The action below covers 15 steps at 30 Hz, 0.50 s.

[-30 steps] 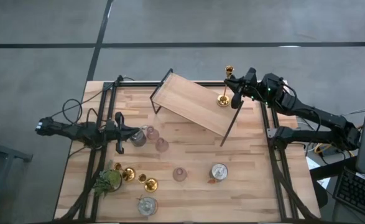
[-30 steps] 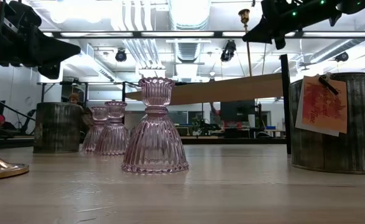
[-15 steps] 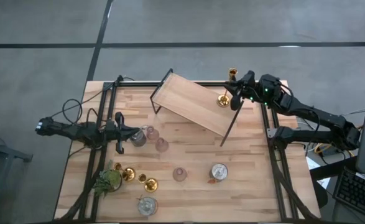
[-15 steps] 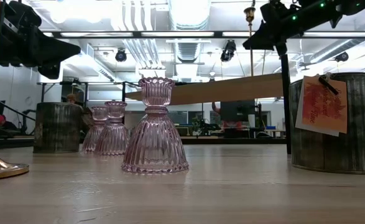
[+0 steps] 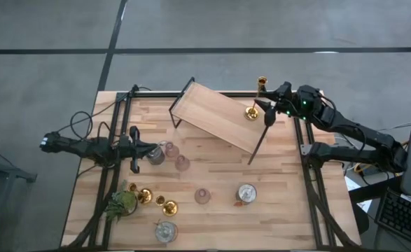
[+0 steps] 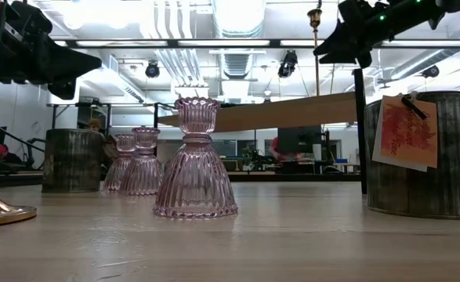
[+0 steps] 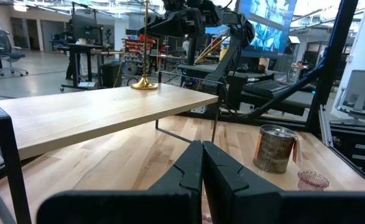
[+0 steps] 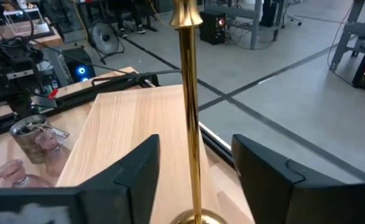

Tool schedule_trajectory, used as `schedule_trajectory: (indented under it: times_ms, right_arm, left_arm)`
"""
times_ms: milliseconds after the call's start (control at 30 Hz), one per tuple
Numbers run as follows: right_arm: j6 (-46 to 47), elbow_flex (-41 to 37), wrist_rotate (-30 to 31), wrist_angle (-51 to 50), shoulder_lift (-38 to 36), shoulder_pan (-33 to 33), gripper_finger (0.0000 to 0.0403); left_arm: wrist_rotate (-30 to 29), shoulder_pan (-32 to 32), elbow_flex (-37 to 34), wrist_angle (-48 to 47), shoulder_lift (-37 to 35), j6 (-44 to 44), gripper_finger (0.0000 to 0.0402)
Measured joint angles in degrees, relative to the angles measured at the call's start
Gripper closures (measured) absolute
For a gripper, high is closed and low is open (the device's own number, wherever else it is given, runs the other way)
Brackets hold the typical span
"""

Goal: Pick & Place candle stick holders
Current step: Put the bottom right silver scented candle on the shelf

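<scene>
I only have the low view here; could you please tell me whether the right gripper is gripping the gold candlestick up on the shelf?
Observer: No. In the right wrist view the right gripper is open, its fingers either side of the gold candlestick stem with gaps showing.
Operator: Thank you. Is it standing on the board?
Observer: Yes, upright, with its base near the far right corner of the wooden shelf.
Operator: And where is the left arm?
Observer: The left gripper is shut, over the table's left side, beside a grey metal tin.
</scene>
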Motion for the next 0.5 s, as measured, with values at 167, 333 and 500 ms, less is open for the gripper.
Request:
schedule_trajectory:
  times_ms: [167,333,500]
  right_arm:
    - [1.0,0.0,-0.4,-2.6,-2.5,0.7,0.0163]
    - [1.3,0.0,-1.6,-4.9,-5.1,2.9,0.0144]
    - [3.0,0.0,-9.6,-5.2,-6.7,6.9,0.0138]
  left_arm:
    - [0.0,0.0,0.0,0.0,0.0,0.0,0.039]
    - [0.0,0.0,0.0,0.0,0.0,0.0,0.039]
    - [0.0,0.0,0.0,0.0,0.0,0.0,0.039]
